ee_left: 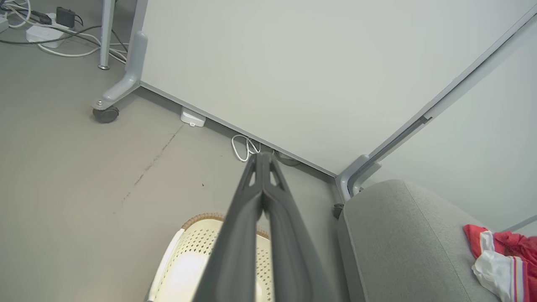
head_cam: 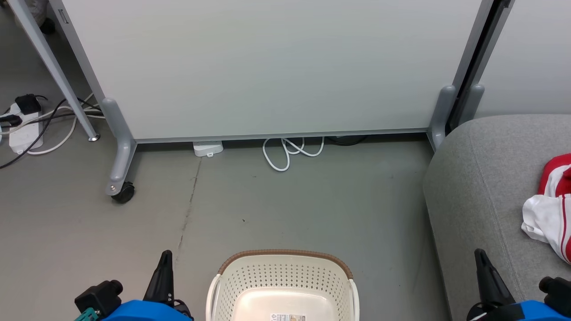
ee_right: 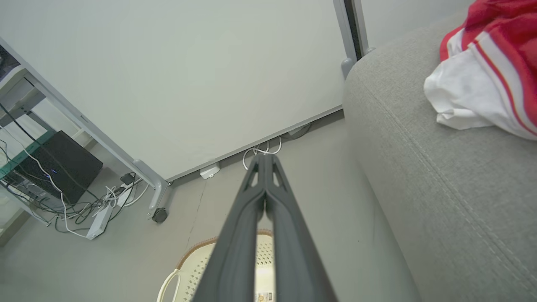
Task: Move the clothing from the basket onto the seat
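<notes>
Clothing, red with white trim, lies bunched on the grey seat at the right, apart from the basket, which stands on the floor near the seat's end with its pale bottom showing. To either side of the basket, the left gripper and the right gripper each have their fingers pressed together, pinching nothing.

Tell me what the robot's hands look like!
Each hand is a pincer with two long, skinny, dark grey fingers that narrow to a point, with little triangle holes near the tips. The left gripper and right gripper both sit on shiny bright blue wrist covers, with chunky black blocks beside them. The left one also has a small teal piece.
</notes>
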Motion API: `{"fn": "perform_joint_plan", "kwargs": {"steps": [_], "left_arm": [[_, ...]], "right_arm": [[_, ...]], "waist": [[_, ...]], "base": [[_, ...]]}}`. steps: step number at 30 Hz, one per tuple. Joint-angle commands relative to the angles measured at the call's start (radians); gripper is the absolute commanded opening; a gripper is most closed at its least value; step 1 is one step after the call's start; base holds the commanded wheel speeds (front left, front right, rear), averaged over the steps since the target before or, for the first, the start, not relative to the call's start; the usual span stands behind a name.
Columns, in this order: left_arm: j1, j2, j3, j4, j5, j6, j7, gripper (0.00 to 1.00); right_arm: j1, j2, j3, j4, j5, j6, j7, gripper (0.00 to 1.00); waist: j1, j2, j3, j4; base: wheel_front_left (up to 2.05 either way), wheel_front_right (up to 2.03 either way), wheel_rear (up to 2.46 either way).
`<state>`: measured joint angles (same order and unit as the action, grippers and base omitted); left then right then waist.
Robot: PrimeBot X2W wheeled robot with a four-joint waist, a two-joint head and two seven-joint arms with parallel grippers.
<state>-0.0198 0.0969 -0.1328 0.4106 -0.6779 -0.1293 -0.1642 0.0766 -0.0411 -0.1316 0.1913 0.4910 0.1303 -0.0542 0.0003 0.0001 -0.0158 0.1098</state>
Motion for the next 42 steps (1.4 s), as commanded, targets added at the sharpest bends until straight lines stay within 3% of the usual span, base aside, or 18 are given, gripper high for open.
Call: {"fn": "perform_joint_plan", "kwargs": {"steps": [1, 42], "left_arm": [[-0.031, 0.003, 0.017, -0.023, -0.038, 0.0, 0.01, 0.0], [-0.064, -0.021, 0.133, -0.098, -0.492, -0.001, 0.145, 0.0]], "right_arm": [[-0.033, -0.005, 0.001, -0.01, 0.047, 0.0, 0.005, 0.0], [-0.114, -0.009, 0.01, 0.022, 0.59, 0.0, 0.089, 0.0]], "waist": [[0.0, -0.0001, 0.0, -0.002], [-0.0001, -0.0001, 0.008, -0.044]], "base": [[0.0, 0.0, 0.0], [0.0, 0.0, 0.0]]}}
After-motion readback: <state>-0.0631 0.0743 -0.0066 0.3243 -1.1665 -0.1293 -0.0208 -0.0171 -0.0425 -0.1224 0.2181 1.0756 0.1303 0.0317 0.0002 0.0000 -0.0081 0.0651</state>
